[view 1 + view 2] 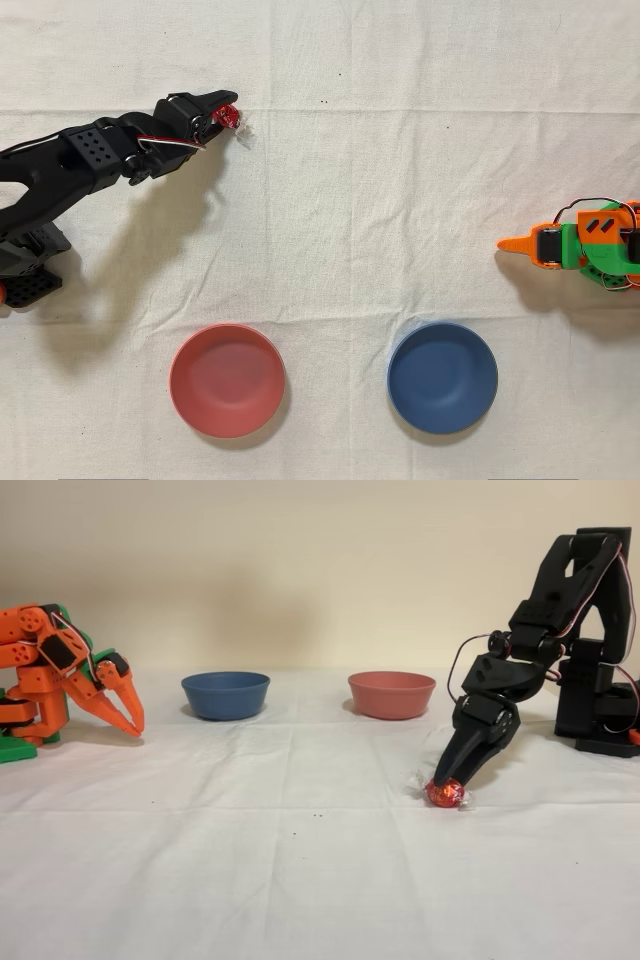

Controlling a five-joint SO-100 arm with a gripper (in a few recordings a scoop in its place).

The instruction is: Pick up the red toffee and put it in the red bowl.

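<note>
The red toffee (446,793) lies nearest the lens in the fixed view, low and right of centre on the white-clothed table (250,880), and my claw (449,779) slants down onto it from the upper right. My tips sit right at the sweet, still closing about it, the foil showing below them and the clear wrapper ends sticking out to either side. In the overhead view the toffee (229,117) is in the upper left, at the end of my claw (222,113). The red bowl (227,380) sits at lower left of that frame, well apart from the sweet; the blue bowl (442,377) is beside it at lower right. The orange arm (585,245) stands idle at the right edge.
</note>
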